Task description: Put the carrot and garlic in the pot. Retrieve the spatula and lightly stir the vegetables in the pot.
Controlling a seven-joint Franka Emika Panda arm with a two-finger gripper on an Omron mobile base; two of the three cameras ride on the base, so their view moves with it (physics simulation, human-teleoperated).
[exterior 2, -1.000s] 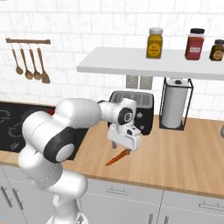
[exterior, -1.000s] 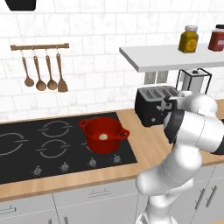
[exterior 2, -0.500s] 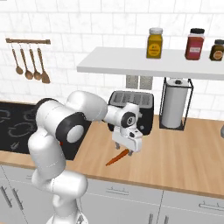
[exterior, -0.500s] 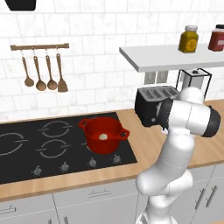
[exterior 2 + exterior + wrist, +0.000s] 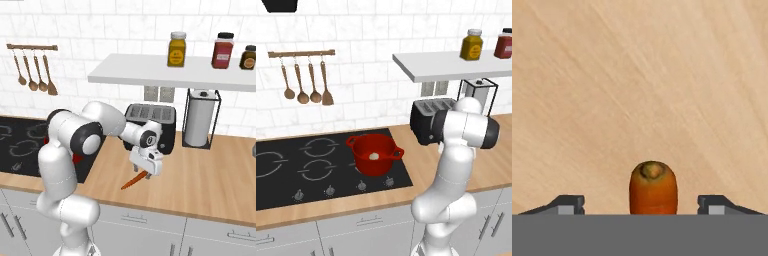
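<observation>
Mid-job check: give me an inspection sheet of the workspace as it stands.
Surface: wooden counter beside a black hob.
Job's things: red pot on the hob, garlic inside it; carrot lying on the counter, not yet in the pot. Spatula: hanging on the wall rail.
Clutter: black toaster, paper towel holder, wooden utensils on a wall rail, jars on the shelf.
Hand: hand down over the carrot; in the hand view its fingertips stand apart on either side of the carrot with gaps, not gripping.
Cables: nothing seen.
Surroundings: white tiled wall, grey cabinet fronts below.
</observation>
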